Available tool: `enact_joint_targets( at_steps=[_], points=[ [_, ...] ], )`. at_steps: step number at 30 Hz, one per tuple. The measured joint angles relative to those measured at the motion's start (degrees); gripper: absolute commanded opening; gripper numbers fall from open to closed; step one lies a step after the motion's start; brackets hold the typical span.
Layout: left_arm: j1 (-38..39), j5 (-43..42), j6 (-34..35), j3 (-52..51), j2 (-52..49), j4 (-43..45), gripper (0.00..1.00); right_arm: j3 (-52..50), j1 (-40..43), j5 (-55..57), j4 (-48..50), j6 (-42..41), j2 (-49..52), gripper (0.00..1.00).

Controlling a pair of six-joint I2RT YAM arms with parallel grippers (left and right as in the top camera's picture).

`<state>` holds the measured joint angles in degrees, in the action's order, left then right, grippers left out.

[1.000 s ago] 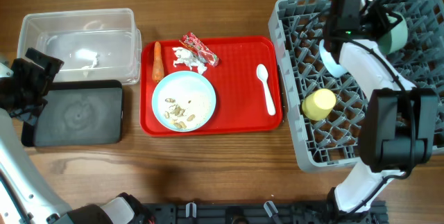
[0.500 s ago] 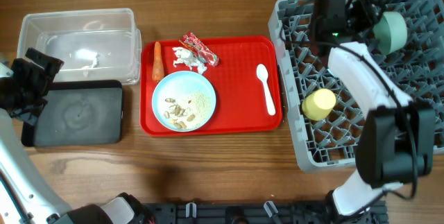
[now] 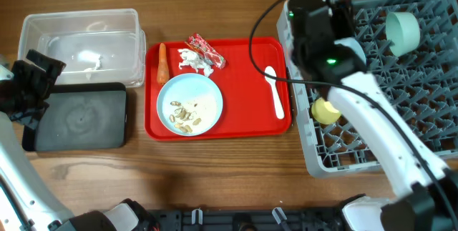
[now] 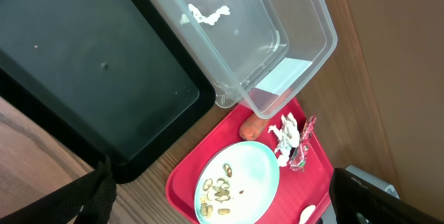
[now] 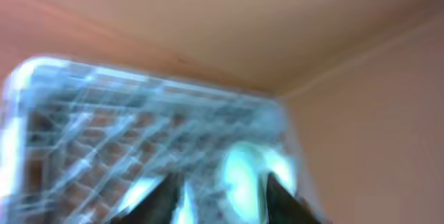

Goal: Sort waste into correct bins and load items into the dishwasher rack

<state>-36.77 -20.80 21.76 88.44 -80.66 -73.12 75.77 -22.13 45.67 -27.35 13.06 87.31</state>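
On the red tray lie the carrot (image 3: 162, 62), the red-and-white wrapper (image 3: 207, 51), the white tissue (image 3: 189, 61), the white spoon (image 3: 274, 91) and a light blue plate (image 3: 190, 104) holding seeds and grains. The grey rack (image 3: 429, 116) holds the mint bowl (image 3: 402, 32) and the yellow cup (image 3: 328, 109). The small light blue bowl is partly in view in the rack, behind my right gripper. The clear tub (image 3: 79, 41) and the black tray (image 3: 79, 116) stand at the left. My left gripper (image 4: 225, 210) is open and empty over the black tray. My right gripper (image 5: 222, 196) is open and empty above the rack's left edge; its view is blurred.
The red tray (image 3: 243, 127) sits mid-table between the bins and the rack. A white scrap (image 4: 208, 12) lies in the clear tub. My right arm (image 3: 372, 124) crosses over the rack's front half. Bare wooden table runs along the front.
My right gripper has swung left, away from the mint bowl at the rack's back to above the rack's left edge. The bowl stays in the rack. The left arm has not moved.
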Motion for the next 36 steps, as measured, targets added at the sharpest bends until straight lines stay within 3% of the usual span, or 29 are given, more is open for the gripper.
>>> enact_joint_targets(
  at_steps=[7, 11, 17, 23, 26, 31, 34, 36],
  points=[
    [0.00, 0.00, 0.00, 0.00, 0.00, -0.09, 1.00, -0.31, 2.08, -43.43, -8.35, -18.91, -3.17, 0.39],
    [0.00, 0.00, 0.00, 0.00, 0.00, -0.07, 1.00, -0.33, -2.71, -56.61, -14.86, -25.11, -3.04, 0.43],
    [0.00, 0.00, 0.00, 0.00, 0.00, -0.04, 1.00, -0.31, -9.86, -53.11, -22.56, -31.08, 2.16, 0.38],
    [0.00, 0.02, 0.00, 0.00, 0.00, -0.04, 1.00, -0.31, -9.44, -43.91, -22.51, -32.98, 13.84, 0.58],
    [0.00, 0.00, 0.00, 0.00, 0.00, -0.04, 1.00, -0.31, -7.61, -41.64, -21.75, -33.14, 18.21, 0.57],
    [0.00, 0.00, 0.00, 0.00, 0.00, -0.04, 1.00, -0.31, -2.86, -42.23, -18.34, -30.80, 24.13, 0.50],
    [0.00, 0.00, 0.00, 0.00, 0.00, -0.04, 1.00, -0.31, -1.16, -43.76, -17.20, -28.79, 26.82, 0.32],
    [0.00, 0.02, 0.00, 0.00, 0.00, -0.07, 1.00, -0.31, -1.20, -44.50, -16.85, -27.43, 27.52, 0.29]
  ],
)
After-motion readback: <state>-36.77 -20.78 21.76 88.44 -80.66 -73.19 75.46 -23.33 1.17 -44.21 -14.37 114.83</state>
